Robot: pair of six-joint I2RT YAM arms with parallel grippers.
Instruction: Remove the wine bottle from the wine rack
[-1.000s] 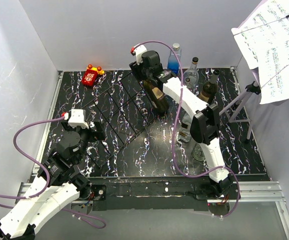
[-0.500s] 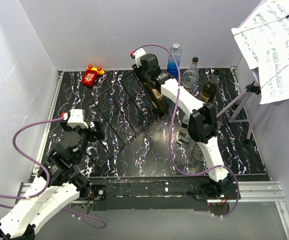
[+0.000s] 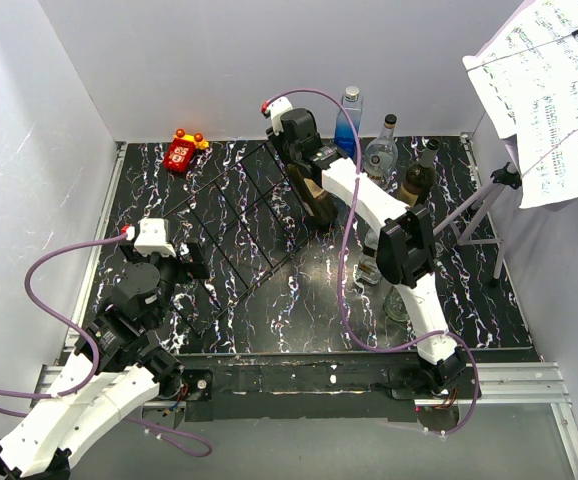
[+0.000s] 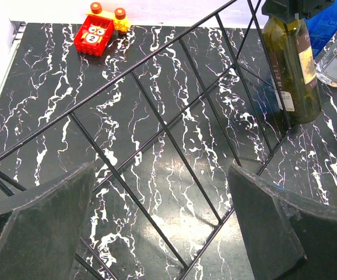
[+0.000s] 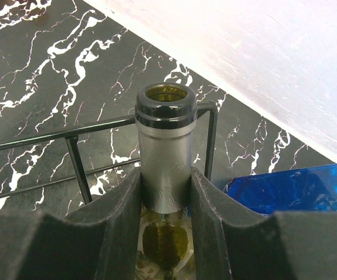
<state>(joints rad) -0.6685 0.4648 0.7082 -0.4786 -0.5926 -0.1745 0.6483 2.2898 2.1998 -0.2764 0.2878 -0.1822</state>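
The wine bottle (image 3: 315,200), olive green with a grey foil neck (image 5: 164,160), leans in the right end of the wine rack (image 3: 237,225), a thin black wire lattice. My right gripper (image 3: 294,137) is at the bottle's top, and in the right wrist view (image 5: 164,185) both pads press the foil neck: it is shut on the bottle. My left gripper (image 3: 185,262) hovers over the rack's near left part, its fingers wide open with only rack wires (image 4: 157,119) and tabletop between them (image 4: 162,224). The bottle's body (image 4: 294,70) shows in the left wrist view.
A red toy (image 3: 182,151) lies at the back left. A blue bottle (image 3: 348,121), a clear bottle (image 3: 382,152) and a dark bottle (image 3: 419,176) stand at the back right. A music stand (image 3: 489,200) with sheet music is at the right. A glass (image 3: 399,303) stands by the right arm.
My right gripper slid a little toward the back left along the bottle and closed its fingers onto the neck. The left arm has stayed still.
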